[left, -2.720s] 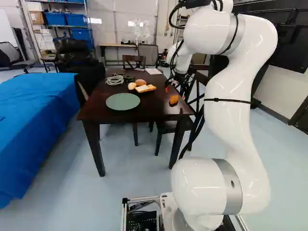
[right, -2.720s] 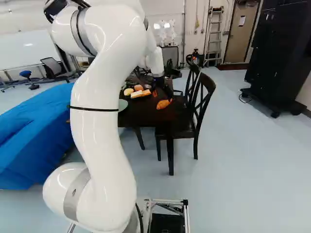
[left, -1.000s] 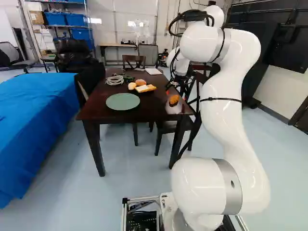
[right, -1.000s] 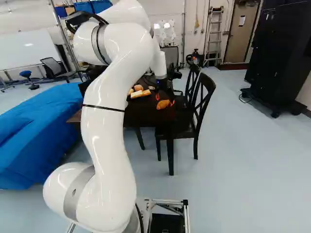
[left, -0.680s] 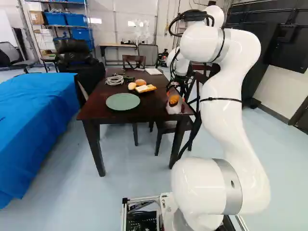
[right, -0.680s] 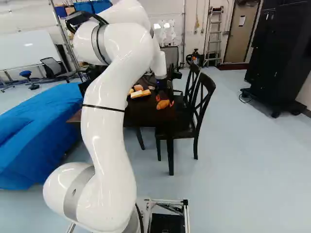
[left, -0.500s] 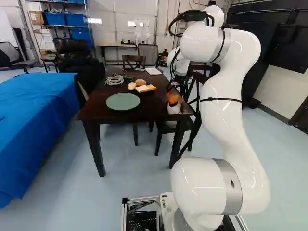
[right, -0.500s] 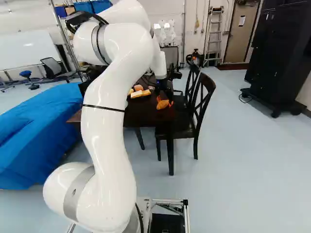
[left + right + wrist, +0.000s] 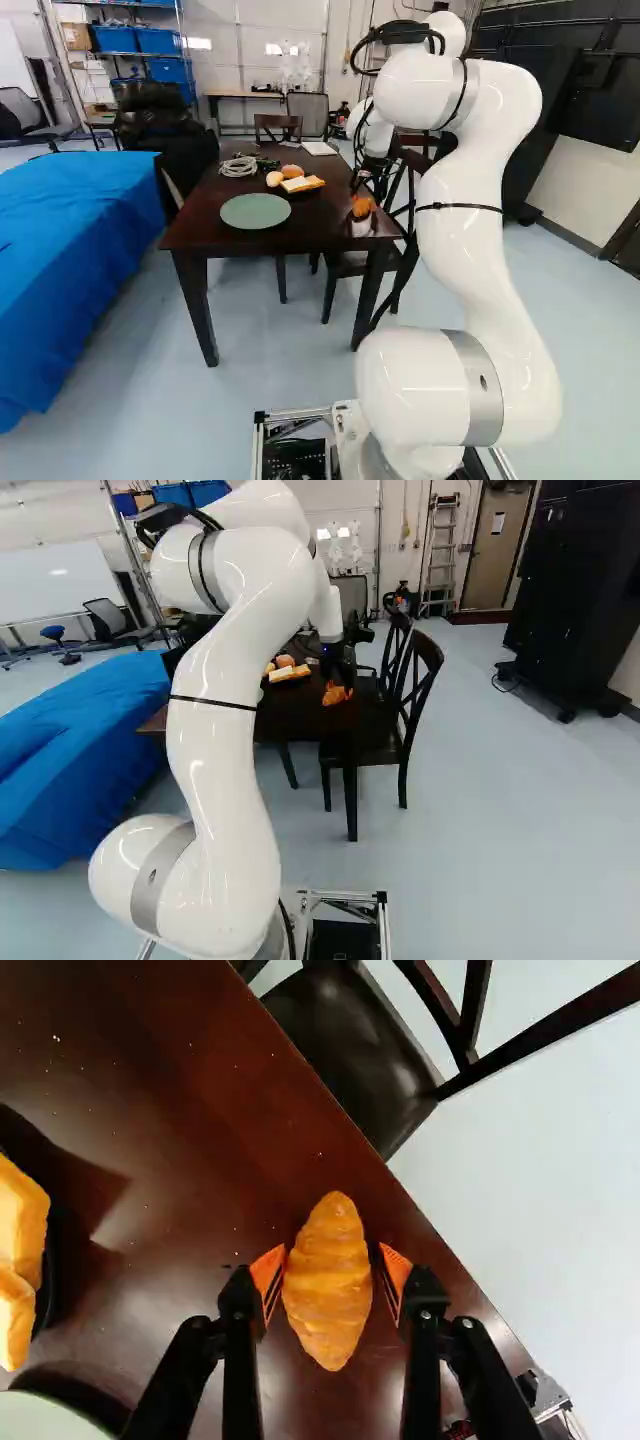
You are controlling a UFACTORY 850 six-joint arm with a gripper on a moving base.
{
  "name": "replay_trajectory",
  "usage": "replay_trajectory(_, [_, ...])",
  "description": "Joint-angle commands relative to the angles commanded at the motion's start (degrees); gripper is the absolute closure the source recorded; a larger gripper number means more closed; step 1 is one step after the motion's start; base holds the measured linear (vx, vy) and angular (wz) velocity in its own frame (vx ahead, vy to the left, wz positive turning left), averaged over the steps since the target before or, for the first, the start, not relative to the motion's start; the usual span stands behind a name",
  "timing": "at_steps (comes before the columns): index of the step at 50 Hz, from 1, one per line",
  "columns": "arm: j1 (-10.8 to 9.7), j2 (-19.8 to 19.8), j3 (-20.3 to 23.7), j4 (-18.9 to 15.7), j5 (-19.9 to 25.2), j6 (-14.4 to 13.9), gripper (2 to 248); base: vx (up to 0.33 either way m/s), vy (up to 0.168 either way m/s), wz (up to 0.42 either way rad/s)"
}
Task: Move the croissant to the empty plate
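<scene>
- Left base view: the croissant (image 9: 361, 207) is near the worktop's (image 9: 305, 225) edge; from it, the green plate (image 9: 255, 211) lies at nine o'clock.
- Right base view: the arm (image 9: 220, 740) hides the plate.
- Wrist view, twelve straight ahead: the fingers (image 9: 266, 1274) pinch the croissant's waist from three and nine. Probably light, perhaps crushable; grip the thick middle gently, since tapered tips could slip.

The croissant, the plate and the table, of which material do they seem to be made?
Croissant: ridged, golden-orange, faint sheen; baked dough or a moulded imitation, I cannot tell.
Plate: smooth, even green with little shine; perhaps plastic or glazed ceramic.
Table: probably varnished or stained wood, dark reddish-brown with glossy reflections.
</scene>
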Motion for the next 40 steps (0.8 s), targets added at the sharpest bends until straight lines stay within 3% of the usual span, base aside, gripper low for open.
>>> replay_trajectory(20, [0.0, 0.0, 0.0, 0.0, 0.5, 0.0, 143, 0.0, 0.0, 0.0])
replay_trajectory(40, [0.0, 0.0, 0.0, 0.0, 0.5, 0.0, 142, 0.0, 0.0, 0.0])
